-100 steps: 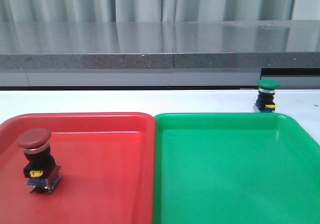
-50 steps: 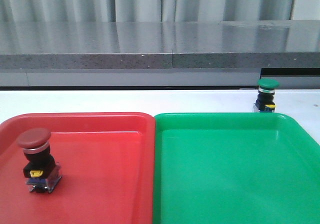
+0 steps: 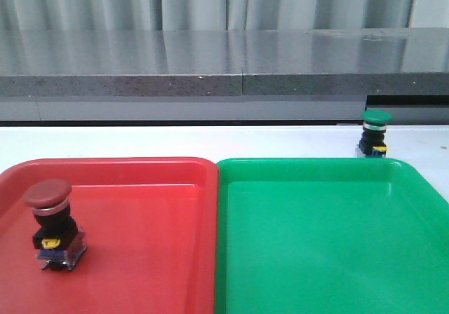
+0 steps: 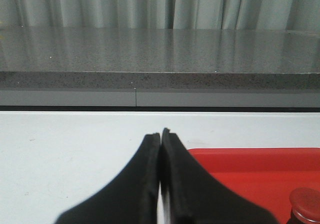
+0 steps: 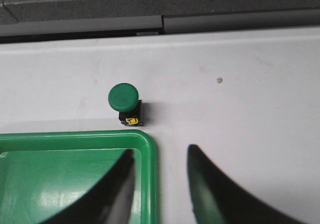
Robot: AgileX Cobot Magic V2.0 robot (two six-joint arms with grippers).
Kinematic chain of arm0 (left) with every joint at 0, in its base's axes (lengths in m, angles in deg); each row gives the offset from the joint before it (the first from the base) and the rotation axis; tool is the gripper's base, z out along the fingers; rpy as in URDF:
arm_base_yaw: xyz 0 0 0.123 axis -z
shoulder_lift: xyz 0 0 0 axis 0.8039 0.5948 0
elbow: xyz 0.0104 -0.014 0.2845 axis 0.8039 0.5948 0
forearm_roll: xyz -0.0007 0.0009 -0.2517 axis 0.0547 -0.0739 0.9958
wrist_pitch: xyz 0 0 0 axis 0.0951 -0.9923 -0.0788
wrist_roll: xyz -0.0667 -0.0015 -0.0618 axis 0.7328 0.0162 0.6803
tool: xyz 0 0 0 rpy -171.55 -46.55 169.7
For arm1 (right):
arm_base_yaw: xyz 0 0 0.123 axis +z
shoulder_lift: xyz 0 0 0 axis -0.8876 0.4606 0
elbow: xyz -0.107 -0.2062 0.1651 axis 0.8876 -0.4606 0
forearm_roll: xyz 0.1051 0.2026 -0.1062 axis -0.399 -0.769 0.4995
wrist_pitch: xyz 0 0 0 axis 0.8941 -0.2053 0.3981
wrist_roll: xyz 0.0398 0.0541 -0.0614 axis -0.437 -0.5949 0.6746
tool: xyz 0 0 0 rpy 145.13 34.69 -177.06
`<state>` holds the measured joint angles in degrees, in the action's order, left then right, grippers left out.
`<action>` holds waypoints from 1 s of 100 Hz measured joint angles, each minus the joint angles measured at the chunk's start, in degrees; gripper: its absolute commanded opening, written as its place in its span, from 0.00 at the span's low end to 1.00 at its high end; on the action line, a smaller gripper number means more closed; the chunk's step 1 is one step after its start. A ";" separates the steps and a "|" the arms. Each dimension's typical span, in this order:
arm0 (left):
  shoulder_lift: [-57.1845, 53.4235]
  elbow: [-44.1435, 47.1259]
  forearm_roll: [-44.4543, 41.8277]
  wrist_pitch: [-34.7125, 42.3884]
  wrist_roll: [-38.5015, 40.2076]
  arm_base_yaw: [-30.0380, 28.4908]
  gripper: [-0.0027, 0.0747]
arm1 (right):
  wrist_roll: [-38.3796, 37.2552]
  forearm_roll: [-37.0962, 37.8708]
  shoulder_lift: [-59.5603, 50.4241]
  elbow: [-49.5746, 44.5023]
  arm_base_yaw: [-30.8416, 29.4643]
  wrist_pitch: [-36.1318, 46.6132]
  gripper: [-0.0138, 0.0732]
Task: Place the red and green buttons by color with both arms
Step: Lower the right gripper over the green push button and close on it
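While neither button has moved, the right jaws (image 5: 159, 184) gape short of the green button (image 5: 124, 100); the left jaws (image 4: 161, 184) stay closed, empty.

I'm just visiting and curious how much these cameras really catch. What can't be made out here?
- Both arms: absent from the front view, outside its frame.
- Red button: left wrist view shows only its cap, cut off at the picture's edge.
- Green button: right wrist view looks down on its cap, which hides most of the body.
- Yellow tab: any marking too small, front view.
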<state>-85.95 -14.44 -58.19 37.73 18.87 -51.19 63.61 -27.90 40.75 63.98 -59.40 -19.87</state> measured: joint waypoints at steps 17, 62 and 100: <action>0.00 0.00 0.00 0.00 0.00 0.00 0.01 | 0.00 -1.29 9.84 5.64 1.48 -1.47 0.91; 0.00 0.00 0.00 0.00 0.00 0.00 0.01 | 2.99 -4.05 35.64 25.71 3.54 -9.76 0.91; 0.00 0.00 0.00 0.00 0.00 0.00 0.01 | 5.07 -6.10 47.19 33.66 3.54 -14.99 0.85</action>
<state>-85.95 -14.44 -58.19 37.73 18.87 -51.19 68.68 -34.00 87.94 97.64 -55.86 -34.86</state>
